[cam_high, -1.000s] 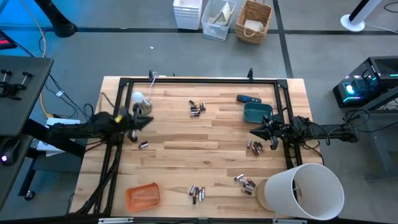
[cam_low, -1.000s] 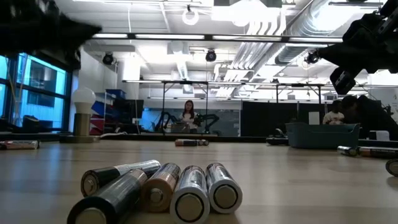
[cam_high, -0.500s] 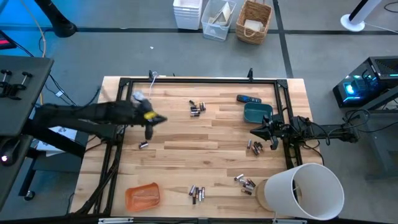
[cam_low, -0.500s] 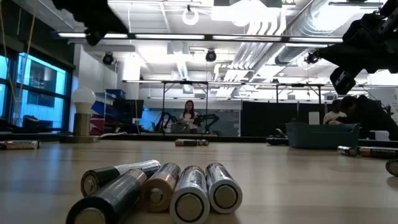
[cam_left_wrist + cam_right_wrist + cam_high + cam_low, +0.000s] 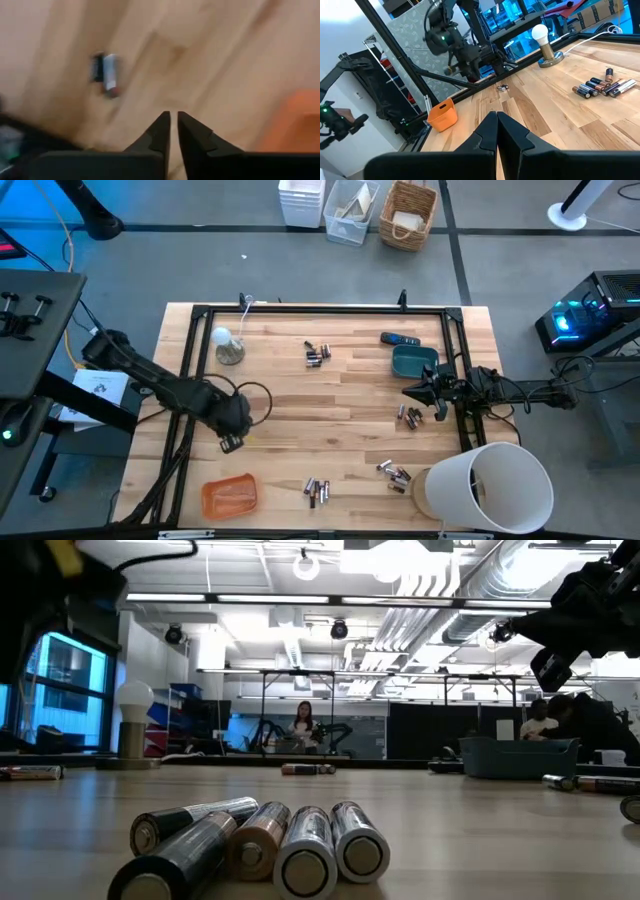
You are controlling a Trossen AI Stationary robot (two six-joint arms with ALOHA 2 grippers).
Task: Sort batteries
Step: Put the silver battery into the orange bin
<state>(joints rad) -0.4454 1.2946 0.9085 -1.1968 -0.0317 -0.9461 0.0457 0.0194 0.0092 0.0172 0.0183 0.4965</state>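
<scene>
Batteries lie in loose heaps on the wooden table: one far-centre, one on the right, two near the front edge. The front heap fills the low view. A small pair lies just ahead of my left gripper, which hangs slightly open over the table's left part, touching nothing. My right gripper waits shut above the table's right side, between the teal bin and the right heap.
An orange bin sits at the near left corner and a teal bin at the far right, with a dark remote-like bar beyond it. A bulb lamp stands far left. A white tub overhangs the near right corner.
My left arm swung from beside the lamp out over the table, then drew toward the near edge and tipped its gripper down over the small pair of batteries. The right arm and all the batteries stayed where they were.
</scene>
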